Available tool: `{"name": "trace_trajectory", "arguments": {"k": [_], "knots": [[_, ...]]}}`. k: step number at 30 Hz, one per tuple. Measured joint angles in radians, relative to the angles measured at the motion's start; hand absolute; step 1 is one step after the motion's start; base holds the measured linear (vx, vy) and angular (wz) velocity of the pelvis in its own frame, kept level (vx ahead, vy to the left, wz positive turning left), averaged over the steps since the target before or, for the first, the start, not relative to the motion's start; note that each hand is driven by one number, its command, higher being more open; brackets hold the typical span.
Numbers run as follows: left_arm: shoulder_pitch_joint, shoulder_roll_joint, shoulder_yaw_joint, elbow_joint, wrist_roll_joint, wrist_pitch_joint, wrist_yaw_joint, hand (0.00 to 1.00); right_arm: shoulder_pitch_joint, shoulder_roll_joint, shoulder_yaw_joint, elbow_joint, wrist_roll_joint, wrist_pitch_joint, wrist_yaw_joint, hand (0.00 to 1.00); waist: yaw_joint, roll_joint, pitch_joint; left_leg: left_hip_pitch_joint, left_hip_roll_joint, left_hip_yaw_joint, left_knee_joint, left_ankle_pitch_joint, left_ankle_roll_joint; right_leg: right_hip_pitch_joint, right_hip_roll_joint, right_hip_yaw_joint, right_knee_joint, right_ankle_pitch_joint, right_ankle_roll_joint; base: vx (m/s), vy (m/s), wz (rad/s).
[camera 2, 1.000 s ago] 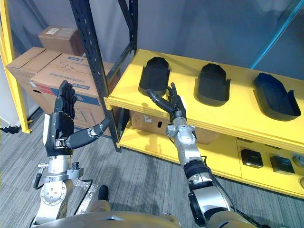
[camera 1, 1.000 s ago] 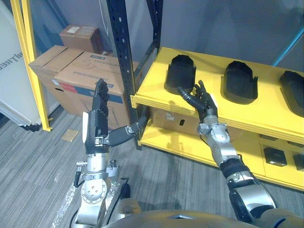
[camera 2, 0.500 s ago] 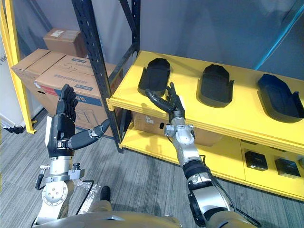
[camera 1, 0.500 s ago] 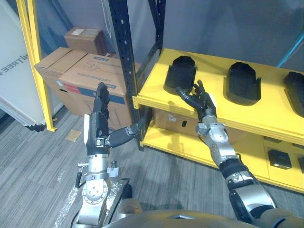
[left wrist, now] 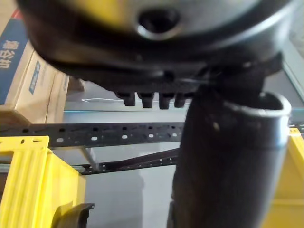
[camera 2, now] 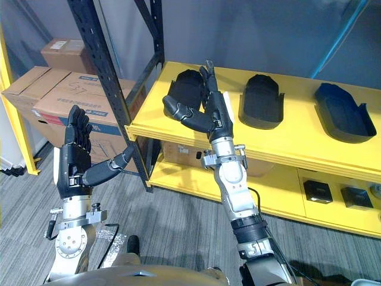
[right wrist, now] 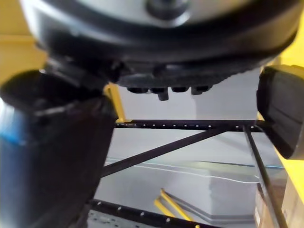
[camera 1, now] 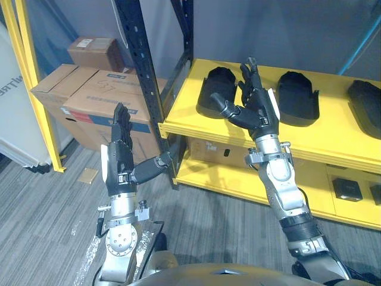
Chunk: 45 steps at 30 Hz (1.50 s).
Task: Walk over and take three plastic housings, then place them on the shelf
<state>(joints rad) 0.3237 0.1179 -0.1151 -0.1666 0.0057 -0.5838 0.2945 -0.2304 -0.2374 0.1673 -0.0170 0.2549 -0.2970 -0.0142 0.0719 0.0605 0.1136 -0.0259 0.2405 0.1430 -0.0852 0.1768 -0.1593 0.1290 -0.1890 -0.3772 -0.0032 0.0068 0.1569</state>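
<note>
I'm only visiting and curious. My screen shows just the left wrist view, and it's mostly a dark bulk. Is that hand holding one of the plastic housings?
Observer: No. In the eye views the left hand is raised with straight fingers and holds nothing. It is beside the rack's dark upright.
Visitor: Then where are the housings?
Observer: All three lie in a row on the yellow shelf: the left housing, the middle housing and the right housing. The right hand is raised open and empty in front of the left housing.
</note>
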Motion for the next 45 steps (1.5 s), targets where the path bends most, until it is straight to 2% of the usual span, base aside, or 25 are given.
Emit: {"name": "trace_trajectory", "arguments": {"k": [4,9,17,30,40,45], "knots": [[-0.001,0.000,-0.002,-0.001,0.000,0.000,0.005,1.00,0.038,0.000,0.031,-0.026,0.043,0.029,0.065,1.00,-0.007,-0.001,0.000,0.000,0.000,0.007,0.000,0.000,0.000,-0.005,-0.001,0.005,0.002,-0.001,-0.001,0.00,-0.001,-0.05],[-0.001,0.000,-0.009,-0.002,0.005,0.000,0.007,1.00,0.062,-0.003,0.121,-0.027,0.049,0.093,0.141,1.00,-0.015,-0.005,0.001,-0.001,0.001,0.011,0.000,-0.006,0.000,-0.006,-0.002,0.007,0.002,-0.002,-0.003,0.00,0.000,0.00],[-0.001,0.002,-0.009,-0.002,0.006,0.002,0.032,1.00,0.062,-0.004,0.162,-0.019,0.114,0.138,0.181,1.00,-0.010,-0.024,-0.001,-0.001,0.001,0.011,0.000,-0.006,0.000,-0.005,-0.002,0.007,0.003,-0.001,-0.001,0.00,0.000,0.00],[0.002,0.001,-0.028,-0.002,0.040,0.024,0.068,1.00,-0.002,0.008,0.184,0.205,0.107,0.148,0.041,1.00,0.009,-0.026,-0.002,-0.003,-0.001,-0.015,-0.001,0.000,0.003,0.003,-0.002,-0.016,0.018,-0.009,-0.009,-0.01,-0.004,0.04],[0.020,-0.001,-0.029,-0.002,0.040,0.023,0.075,1.00,-0.090,0.045,0.172,0.365,0.109,0.147,-0.022,1.00,0.015,-0.024,-0.001,-0.016,-0.004,-0.045,-0.003,0.003,0.003,0.013,-0.001,-0.045,0.019,-0.010,-0.008,-0.02,-0.006,0.09],[0.035,-0.001,-0.030,-0.002,0.040,0.024,0.075,1.00,-0.107,0.046,0.155,0.392,0.108,0.145,-0.042,1.00,0.028,-0.020,-0.001,-0.018,-0.005,-0.050,-0.001,0.010,0.003,0.015,-0.001,-0.050,0.019,-0.010,-0.008,0.00,-0.004,0.02]]}}
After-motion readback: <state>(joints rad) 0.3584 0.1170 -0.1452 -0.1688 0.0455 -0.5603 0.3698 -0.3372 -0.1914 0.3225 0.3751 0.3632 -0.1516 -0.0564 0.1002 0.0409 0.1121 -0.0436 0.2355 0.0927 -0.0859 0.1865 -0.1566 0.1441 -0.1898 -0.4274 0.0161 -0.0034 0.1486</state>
